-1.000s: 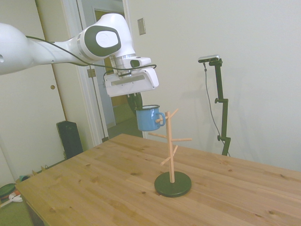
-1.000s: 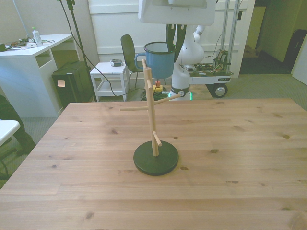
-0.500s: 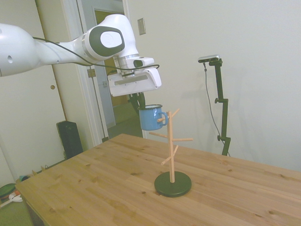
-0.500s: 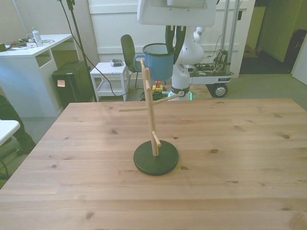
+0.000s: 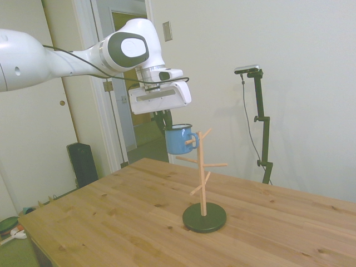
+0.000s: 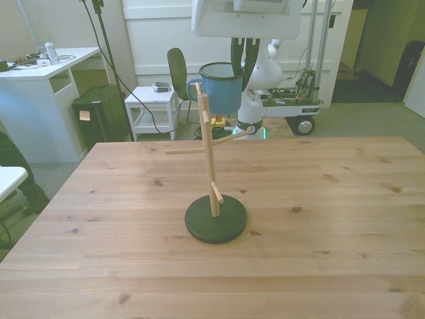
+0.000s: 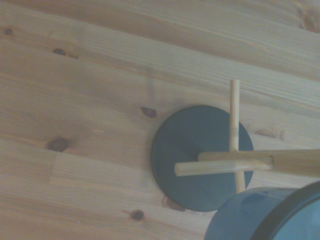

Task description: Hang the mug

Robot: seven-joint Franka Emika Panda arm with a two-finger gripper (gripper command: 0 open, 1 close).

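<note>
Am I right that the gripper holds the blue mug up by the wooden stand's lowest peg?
Not the lowest peg. In the side view the gripper holds the mug by its rim, with the handle at the top peg of the stand. The rest is right.

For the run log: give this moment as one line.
stage: hanging | pincer: shut on mug, upright | handle at upper peg of peg stand | released: no

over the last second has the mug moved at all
Yes. In the side view the mug has shifted toward the peg stand, its handle now at the upper peg, held by the tool.
</note>
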